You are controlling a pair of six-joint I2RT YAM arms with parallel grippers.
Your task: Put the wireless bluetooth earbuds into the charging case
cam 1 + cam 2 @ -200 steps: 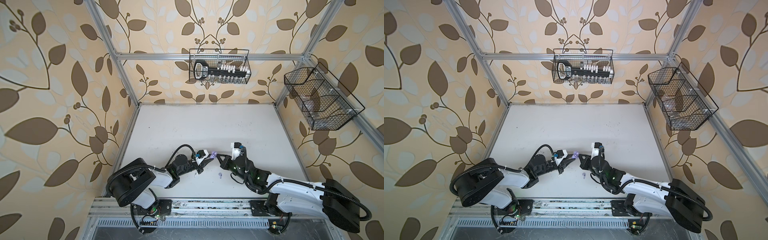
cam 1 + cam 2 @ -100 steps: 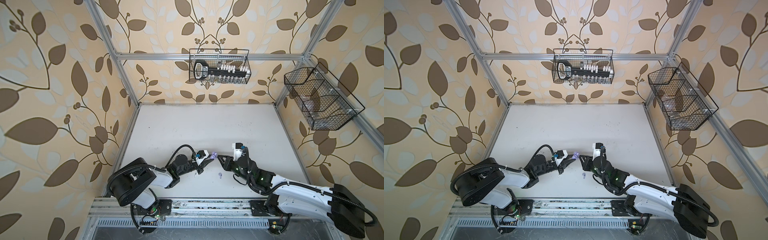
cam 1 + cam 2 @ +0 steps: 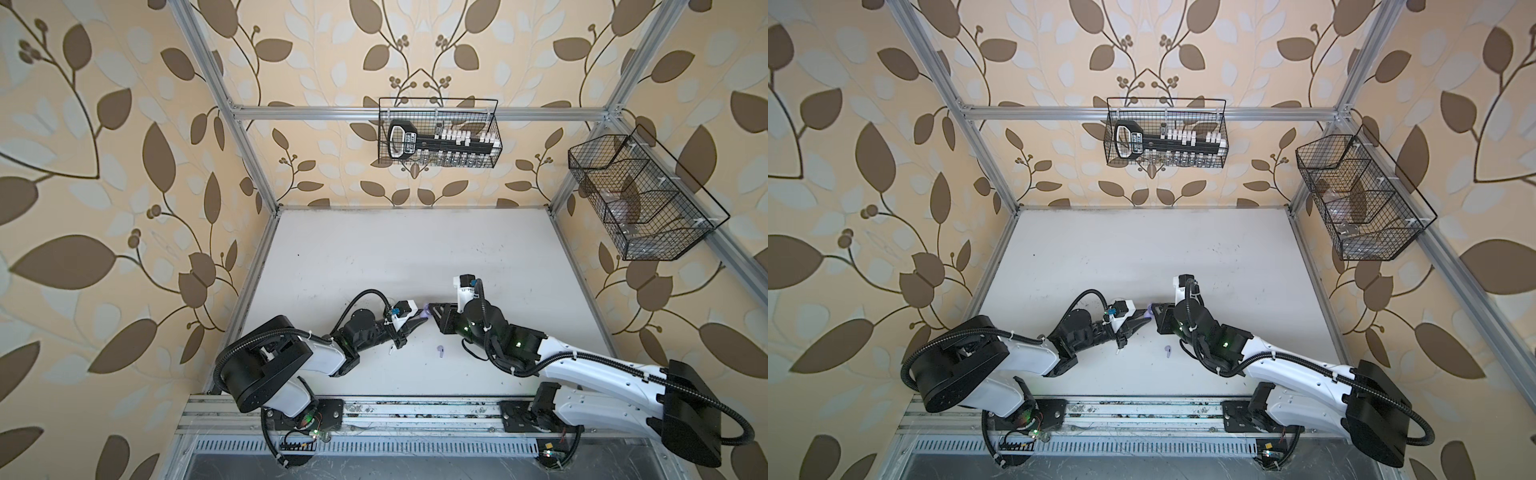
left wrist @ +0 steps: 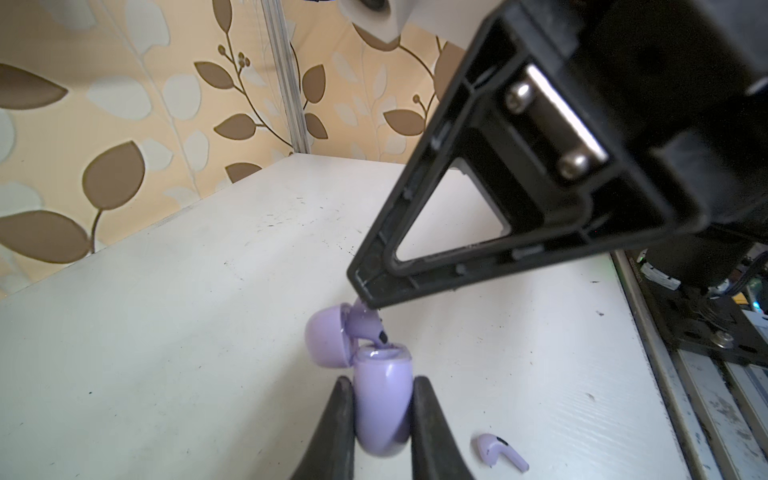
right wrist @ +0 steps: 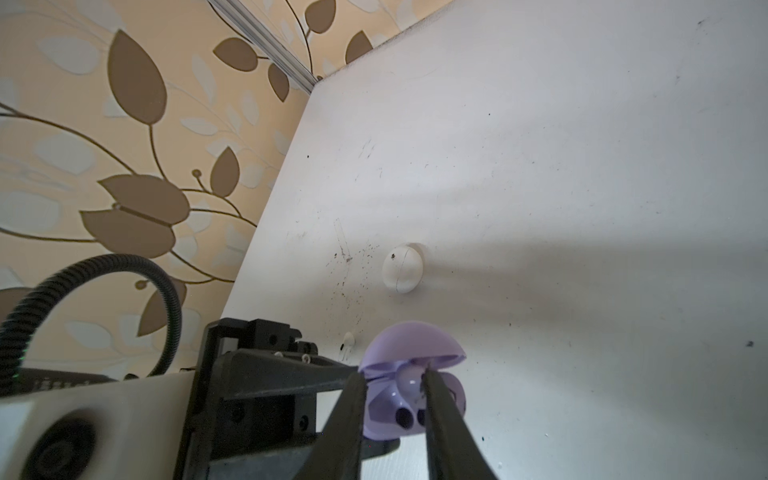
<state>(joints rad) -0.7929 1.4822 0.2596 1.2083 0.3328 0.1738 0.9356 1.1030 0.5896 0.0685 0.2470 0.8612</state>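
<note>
My left gripper (image 4: 382, 380) is shut on the body of the lavender charging case (image 4: 382, 407) and holds it above the table with its lid (image 4: 326, 340) swung open. A lavender earbud (image 4: 365, 324) stands stem-down in the case's opening. My right gripper (image 5: 394, 374) hangs over it, open: one finger touches the earbud's head (image 5: 409, 380) and the other stands clear. The two grippers meet near the table's front middle in both top views, at the case (image 3: 425, 309) (image 3: 1147, 311). Another lavender earbud (image 4: 498, 451) (image 3: 440, 351) lies loose on the table.
A closed white case (image 5: 402, 268) and a small white earbud (image 5: 348, 338) (image 3: 390, 351) lie on the white table (image 3: 374, 257). Wire baskets hang on the back wall (image 3: 438, 133) and the right wall (image 3: 640, 199). A metal rail (image 3: 415, 409) runs along the front edge.
The right gripper's jaws have parted slightly around the earbud at the case. The left gripper has kept the case still.
</note>
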